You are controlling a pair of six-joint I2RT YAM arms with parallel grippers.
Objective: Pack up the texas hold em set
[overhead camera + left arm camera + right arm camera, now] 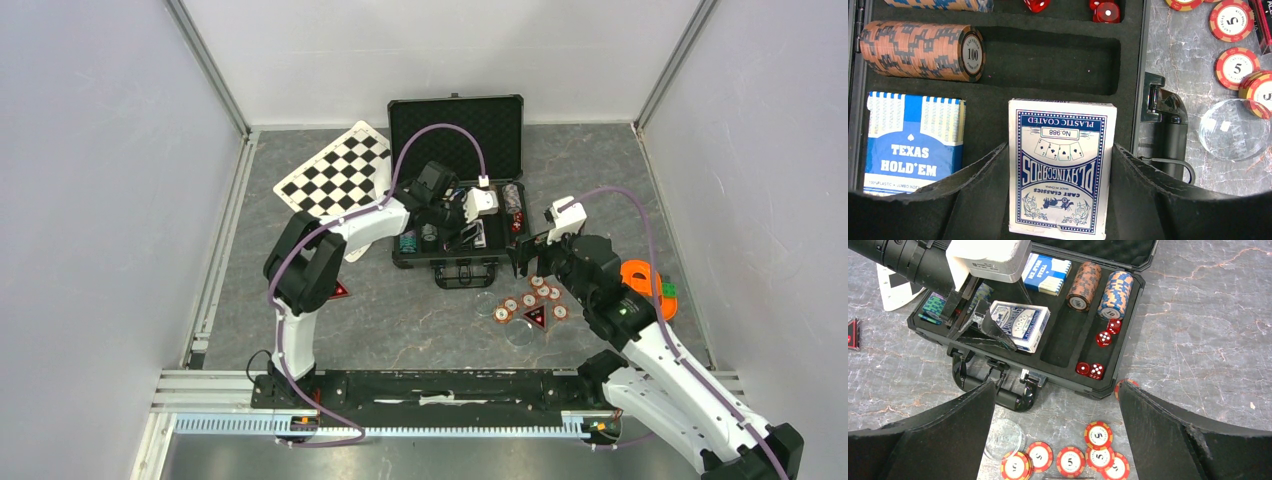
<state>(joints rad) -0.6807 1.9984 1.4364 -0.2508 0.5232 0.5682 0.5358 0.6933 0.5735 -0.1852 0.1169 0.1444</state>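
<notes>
Left wrist: deck [1061,170] in left tool [1060,148]

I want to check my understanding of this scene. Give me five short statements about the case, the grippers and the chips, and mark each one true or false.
1. The lid of the case stands open. True.
2. The left gripper has a card deck between its fingers, over the case. True.
3. The right gripper is holding a chip. False: it is open and holds nothing, and it hangs near the front of the case.
4. Every chip is already in the case. False: several red chips lie on the table in front of it.
5. Some red dice lie inside the case. True.
</notes>
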